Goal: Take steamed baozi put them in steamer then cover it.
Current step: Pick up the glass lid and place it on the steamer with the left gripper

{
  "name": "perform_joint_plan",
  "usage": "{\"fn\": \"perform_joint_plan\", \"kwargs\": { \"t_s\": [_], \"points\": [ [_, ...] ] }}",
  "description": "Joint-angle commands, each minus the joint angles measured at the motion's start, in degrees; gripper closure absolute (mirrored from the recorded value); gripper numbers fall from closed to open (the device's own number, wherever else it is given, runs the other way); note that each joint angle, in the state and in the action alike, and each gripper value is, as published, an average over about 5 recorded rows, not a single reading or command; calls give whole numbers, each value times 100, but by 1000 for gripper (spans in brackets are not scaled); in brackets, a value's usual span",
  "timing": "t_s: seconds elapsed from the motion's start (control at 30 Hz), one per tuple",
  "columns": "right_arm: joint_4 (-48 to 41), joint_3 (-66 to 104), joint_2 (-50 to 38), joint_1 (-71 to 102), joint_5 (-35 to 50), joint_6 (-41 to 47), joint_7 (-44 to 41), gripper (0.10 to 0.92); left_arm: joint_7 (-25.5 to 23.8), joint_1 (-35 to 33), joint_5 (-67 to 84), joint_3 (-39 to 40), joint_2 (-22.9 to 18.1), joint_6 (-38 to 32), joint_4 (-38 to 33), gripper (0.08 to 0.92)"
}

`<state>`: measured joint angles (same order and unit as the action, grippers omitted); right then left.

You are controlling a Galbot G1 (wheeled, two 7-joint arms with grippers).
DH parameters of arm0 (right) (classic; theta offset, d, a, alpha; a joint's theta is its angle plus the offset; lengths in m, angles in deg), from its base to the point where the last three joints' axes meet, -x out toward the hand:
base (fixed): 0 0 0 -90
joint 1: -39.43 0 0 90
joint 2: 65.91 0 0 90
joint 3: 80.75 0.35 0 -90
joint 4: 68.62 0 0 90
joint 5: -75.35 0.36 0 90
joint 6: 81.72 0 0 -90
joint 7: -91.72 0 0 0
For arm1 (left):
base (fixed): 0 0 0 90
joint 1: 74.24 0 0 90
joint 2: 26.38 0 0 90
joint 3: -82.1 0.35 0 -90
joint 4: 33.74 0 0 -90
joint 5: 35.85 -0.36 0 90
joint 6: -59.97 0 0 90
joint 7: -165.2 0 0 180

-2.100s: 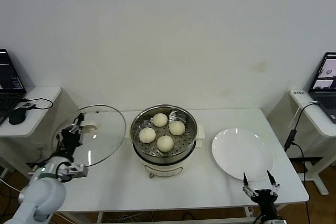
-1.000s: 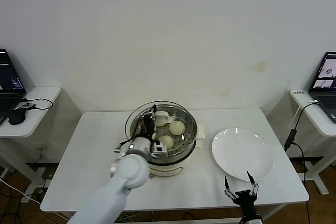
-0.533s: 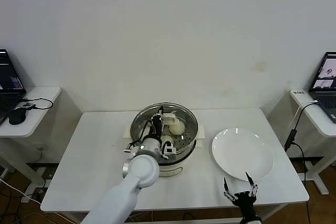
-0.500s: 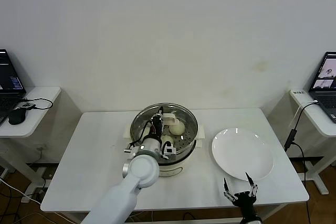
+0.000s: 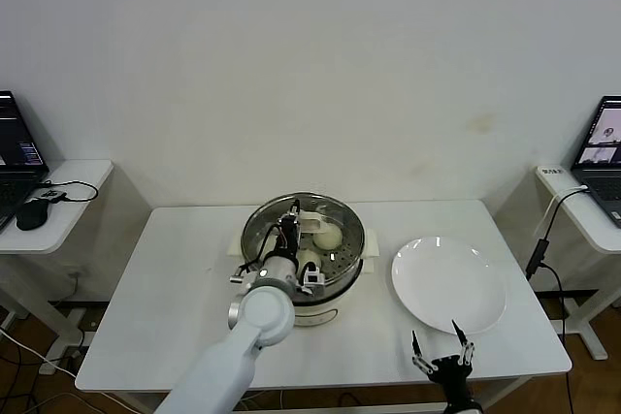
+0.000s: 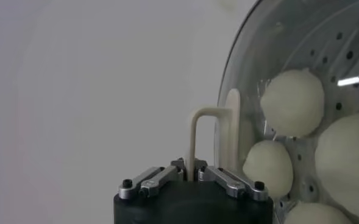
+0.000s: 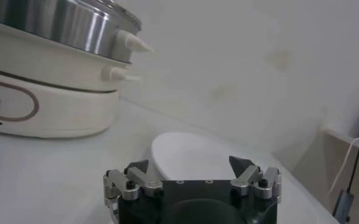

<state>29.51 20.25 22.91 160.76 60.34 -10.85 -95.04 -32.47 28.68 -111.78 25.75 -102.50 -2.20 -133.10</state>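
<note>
We see a white bench [image 5: 175, 288] set against a plain pale wall [image 5: 310, 65]. On its right half lies a flat white plate [image 5: 448, 283], round and bare, close to the front edge. Left of the bench stands a small white side table [image 5: 68, 206] carrying an open laptop [image 5: 17, 147] with a lit screen, a black mouse [image 5: 32, 212] and a thin black cable [image 5: 73, 186] looping across the top. On the far right we find a second side table [image 5: 582, 206] with another open laptop [image 5: 604, 143]. A black cable [image 5: 539, 239] with a plug hangs from that table's edge toward the floor beside the bench.
</note>
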Motion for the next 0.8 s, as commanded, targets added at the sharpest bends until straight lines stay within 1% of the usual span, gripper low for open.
{"fn": "perform_joint_plan", "kwargs": {
  "t_s": [0.03,0.53,0.63,0.8],
  "points": [
    [-8,1,-2,13,-14,-9,-2,202,13,4,-44,-35,-53,-27,104,845],
    [10,-30,1,49,-64,-18,-7,203,67,-103,23,-72,-128,-62,-36,839],
    [15,-42,5,57,-80,-19,-7,202,73,-134,28,-89,-104,-58,-124,790],
    [24,-56,6,84,-105,-20,-7,203,103,-297,68,-146,-43,-60,-385,647]
  ]
}}
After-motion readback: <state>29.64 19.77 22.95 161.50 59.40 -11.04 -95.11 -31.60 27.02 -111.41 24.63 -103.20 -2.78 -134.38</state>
